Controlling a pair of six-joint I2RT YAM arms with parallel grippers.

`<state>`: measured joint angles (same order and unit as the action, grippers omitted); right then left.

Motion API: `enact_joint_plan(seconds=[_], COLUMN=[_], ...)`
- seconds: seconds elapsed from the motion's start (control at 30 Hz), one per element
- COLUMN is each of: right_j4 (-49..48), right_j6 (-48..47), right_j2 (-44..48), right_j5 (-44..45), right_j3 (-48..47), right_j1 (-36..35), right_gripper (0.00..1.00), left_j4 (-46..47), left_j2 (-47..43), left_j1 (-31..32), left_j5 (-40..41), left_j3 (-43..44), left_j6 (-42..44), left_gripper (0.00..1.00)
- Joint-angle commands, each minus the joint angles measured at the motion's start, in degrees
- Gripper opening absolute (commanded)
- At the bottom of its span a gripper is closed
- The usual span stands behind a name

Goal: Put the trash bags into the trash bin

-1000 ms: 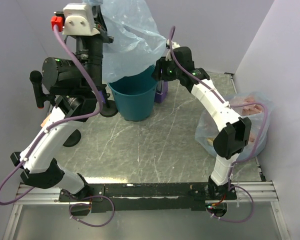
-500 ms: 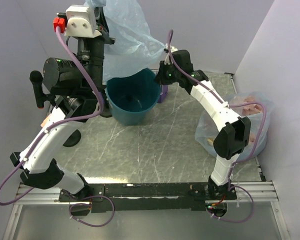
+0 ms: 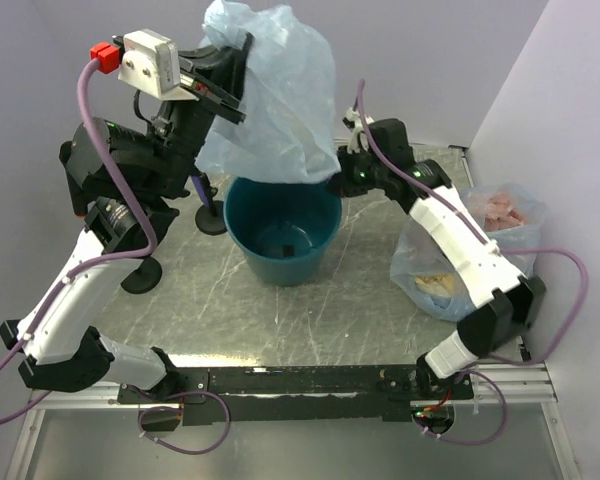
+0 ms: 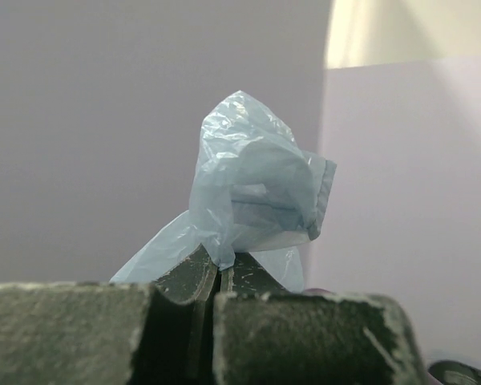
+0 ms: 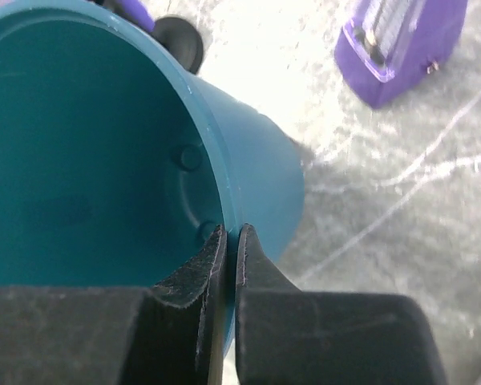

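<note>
Pale lilac walls (image 3: 540,60) box in a grey, marbled table (image 3: 360,290), and the overhead view gives me most of what I need. Biggest thing in play is the trash bag (image 3: 280,100), a pale-blue crinkly film hanging high over the far side of the table. Its lower hem drapes down to about the far rim of the trash bin (image 3: 280,270), and none of it is inside. The teal bin stands upright near mid-table, mouth open. Well off to the right slumps a clear bag (image 3: 480,240) of pink and yellow stuff.

My left gripper (image 4: 219,269) is clenched on a bunched corner of the blue bag, film puffing out above the fingers. My right gripper (image 5: 231,237) is pinched at the bin's right rim. The wrist view shows the wall running in between the fingertips, so I take it as gripping the rim, though the contact itself is hidden. A small purple object (image 5: 401,48) sits on the table beyond the bin.

I judge the step to be feeding the bag in. I'd brace the bin with the right, carry the left over the centre of the mouth, and lower slowly so the hem gathers inside rather than spilling over the far rim. I'd let go only once the bulk sits below the rim.
</note>
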<state>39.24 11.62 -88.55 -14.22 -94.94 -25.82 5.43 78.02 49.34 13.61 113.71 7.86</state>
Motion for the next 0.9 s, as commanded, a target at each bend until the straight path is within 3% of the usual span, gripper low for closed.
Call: enact_joint_plan(seconds=[0.0, 0.23, 0.4, 0.53, 0.67, 0.87], right_j4=[0.92, -2.33, -3.47, -3.39, -1.19, -1.98], right_j6=[1.39, 4.55, 6.57, 5.53, 3.68, 2.36], right_j2=[8.65, 14.72, 17.18, 18.68, 19.99, 21.14], right_j5=[-1.51, -7.75, -9.60, -11.00, -13.73, -15.40], right_j3=[3.69, 11.78, 16.79, 17.59, 17.06, 18.21], right_j1=[1.30, 4.81, 8.94, 11.31, 14.48, 16.68], right_gripper=[0.00, 0.00, 0.00, 0.28, 0.39, 0.52], left_j4=[-5.34, -9.03, -11.93, -12.28, -14.48, -20.10], left_j2=[-0.41, 2.31, 2.75, 0.65, -3.30, -7.44], left_j1=[-0.12, -0.12, -0.21, -1.96, -5.30, -9.17], left_j5=[-10.25, -21.51, -20.91, -18.97, -17.39, -21.42], left_j3=[-0.51, -0.42, -2.35, -7.70, -14.65, -19.66], left_j6=[-15.04, -32.27, -35.02, -34.14, -35.10, -32.65], left_gripper=[0.01, 0.01, 0.01, 0.01, 0.01, 0.01])
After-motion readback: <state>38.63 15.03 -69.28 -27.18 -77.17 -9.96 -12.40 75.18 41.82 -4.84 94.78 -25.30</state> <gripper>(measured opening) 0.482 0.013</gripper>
